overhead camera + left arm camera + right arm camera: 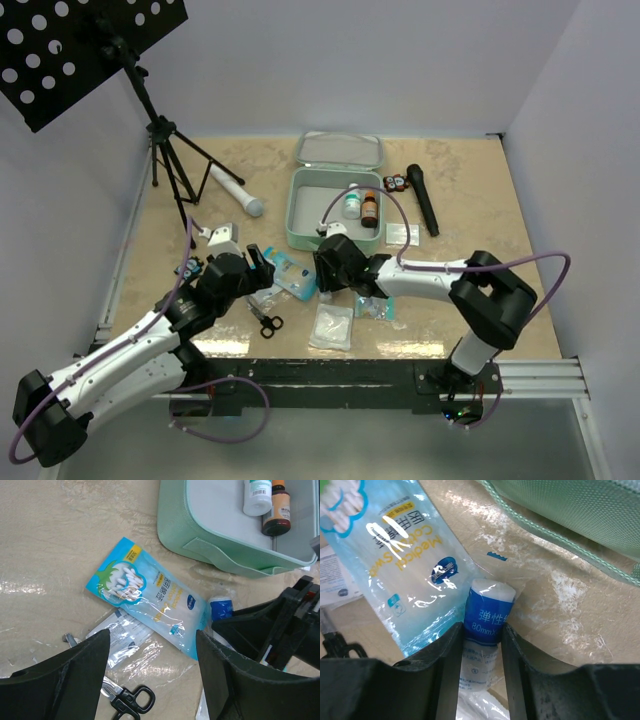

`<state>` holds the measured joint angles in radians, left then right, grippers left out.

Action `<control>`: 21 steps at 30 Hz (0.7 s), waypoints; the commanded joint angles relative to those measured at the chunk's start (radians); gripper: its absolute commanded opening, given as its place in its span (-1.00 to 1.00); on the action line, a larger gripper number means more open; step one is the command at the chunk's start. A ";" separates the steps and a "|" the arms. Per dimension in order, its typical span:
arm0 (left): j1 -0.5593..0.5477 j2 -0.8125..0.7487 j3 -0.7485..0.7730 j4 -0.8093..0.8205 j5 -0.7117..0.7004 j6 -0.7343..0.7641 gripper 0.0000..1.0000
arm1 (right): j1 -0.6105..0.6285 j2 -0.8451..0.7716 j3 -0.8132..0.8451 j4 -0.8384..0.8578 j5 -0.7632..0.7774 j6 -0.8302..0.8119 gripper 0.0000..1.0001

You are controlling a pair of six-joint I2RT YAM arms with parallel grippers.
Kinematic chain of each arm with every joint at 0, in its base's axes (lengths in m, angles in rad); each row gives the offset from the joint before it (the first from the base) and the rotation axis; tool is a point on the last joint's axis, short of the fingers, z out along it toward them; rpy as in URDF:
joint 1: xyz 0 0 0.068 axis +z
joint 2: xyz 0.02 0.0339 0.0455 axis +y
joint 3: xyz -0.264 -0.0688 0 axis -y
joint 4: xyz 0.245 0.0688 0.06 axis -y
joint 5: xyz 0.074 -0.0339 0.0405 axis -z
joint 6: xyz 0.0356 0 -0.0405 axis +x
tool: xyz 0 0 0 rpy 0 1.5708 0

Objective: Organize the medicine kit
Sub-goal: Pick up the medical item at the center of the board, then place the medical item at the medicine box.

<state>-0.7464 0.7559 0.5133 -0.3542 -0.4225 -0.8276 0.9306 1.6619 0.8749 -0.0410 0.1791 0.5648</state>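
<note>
The table (470, 200) is tan. On its far middle lies the medicine kit (297, 212), open, with its lid folded back away from me. A white bottle (352, 205) and a brown bottle (369, 209) lie in its tray. The kit's near wall is just beyond my right gripper (481, 630), ahead and up to the right as that wrist sees it. I judge the coming lift has to go forward over that wall.

My right arm is the nearer one. It folds at the elbow off to the right and lies low across the table, wrist pitched down. My left gripper (150, 647) hangs further left above the swab packet (150, 595), fingers wide apart and holding nothing.

Smallest is the bandage roll (487, 607), blue and white, lying on the table just beside the packet's corner. Its long axis runs in line with my right fingers, pointing toward the kit. Those fingers press on its two sides, clamped across its width.
</note>
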 commanded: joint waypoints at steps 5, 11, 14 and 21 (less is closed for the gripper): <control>0.007 -0.007 -0.010 0.052 0.004 0.008 0.46 | 0.017 -0.254 0.156 -0.128 -0.006 -0.029 -0.26; 0.007 0.029 -0.019 0.092 0.025 0.002 0.45 | -0.028 -0.217 0.386 -0.235 0.122 -0.117 -0.22; 0.007 0.025 -0.032 0.098 0.028 0.002 0.44 | -0.177 -0.160 0.438 -0.191 -0.008 -0.112 -0.22; 0.007 0.016 -0.029 0.077 0.014 0.021 0.44 | -0.299 0.091 0.568 -0.102 -0.106 -0.083 -0.26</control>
<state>-0.7464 0.7849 0.4820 -0.3012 -0.4004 -0.8257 0.6266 1.6329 1.3556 -0.1661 0.1360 0.4816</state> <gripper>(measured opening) 0.724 0.377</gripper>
